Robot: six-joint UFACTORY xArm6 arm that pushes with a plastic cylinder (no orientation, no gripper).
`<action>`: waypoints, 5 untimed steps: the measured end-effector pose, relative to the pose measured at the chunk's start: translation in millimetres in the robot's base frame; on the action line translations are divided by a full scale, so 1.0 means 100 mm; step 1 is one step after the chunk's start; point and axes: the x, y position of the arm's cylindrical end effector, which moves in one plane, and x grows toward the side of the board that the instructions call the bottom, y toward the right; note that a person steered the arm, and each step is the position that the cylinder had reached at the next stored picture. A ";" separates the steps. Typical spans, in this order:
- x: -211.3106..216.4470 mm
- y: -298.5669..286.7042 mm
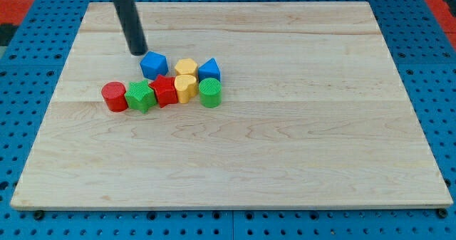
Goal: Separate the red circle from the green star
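On board [285, 162] — eight blocks, one rod.

Pale wooden desk [285, 162], planks running across the view, grain visible, evenly lit with no hard shadows. Beneath and around it, blue perforated base [434, 90] dotted with rows of holes. Red patches [14, 5] at the view's top corners.

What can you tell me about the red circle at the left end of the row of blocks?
The red circle is a short, upright cylinder, painted plain red, flat on the wooden board. It ends the cluster at the view's left. Its right side touches the green star. My tip is apart from it, toward the view's top and right, just left of the blue block.
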 end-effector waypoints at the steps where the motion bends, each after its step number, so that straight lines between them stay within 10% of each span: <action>1: 0.42 0.01; 2: 0.00 0.06; 3: 0.45 -0.78; 5: 1.40 -0.68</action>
